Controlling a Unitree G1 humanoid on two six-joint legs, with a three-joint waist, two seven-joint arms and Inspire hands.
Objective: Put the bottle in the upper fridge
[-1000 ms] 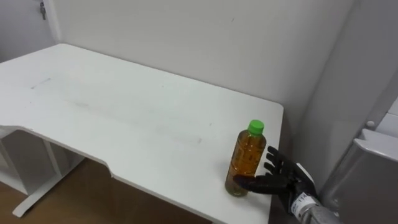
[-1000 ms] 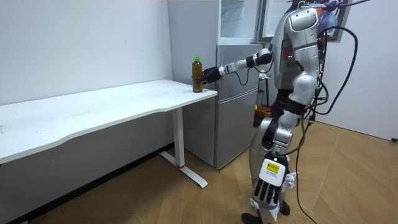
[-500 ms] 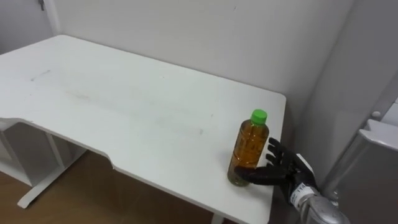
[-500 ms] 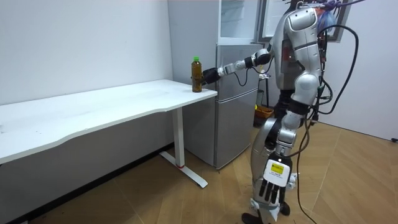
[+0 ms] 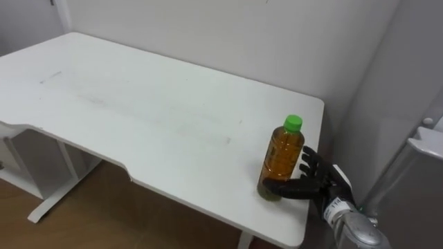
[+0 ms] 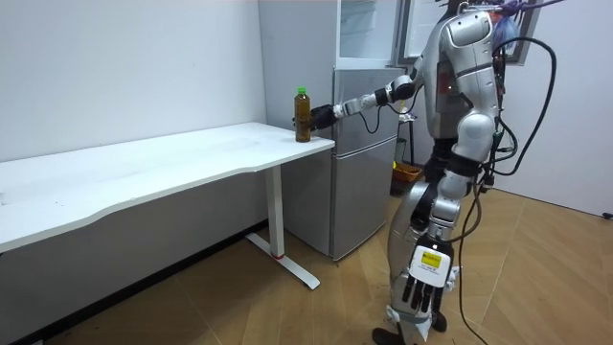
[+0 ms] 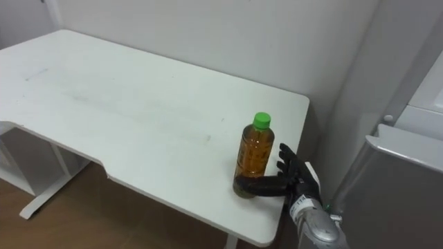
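Note:
An amber bottle [image 5: 282, 162] with a green cap stands upright near the right end of the white table [image 5: 138, 117]. My right hand [image 5: 317, 183] is at its base: the thumb lies across the front of the bottle, and the straight, spread fingers [image 5: 309, 160] stand just behind and to its right. The bottle rests on the table. In the room view I stand beside the fridge [image 6: 369, 144] with my right arm stretched to the bottle [image 6: 304, 115]. My left hand [image 6: 419, 290] hangs low by my leg, fingers straight.
The grey fridge [image 7: 408, 159] stands right beside the table's right end, close to my right arm. In the room view its upper compartment [image 6: 369, 29] is open behind my shoulder. Bare wooden floor [image 6: 536, 278] lies around me.
The eye view has shifted slightly as my body moved. My right hand stays at the bottle's base and the bottle has not left the table. My left hand swung a little.

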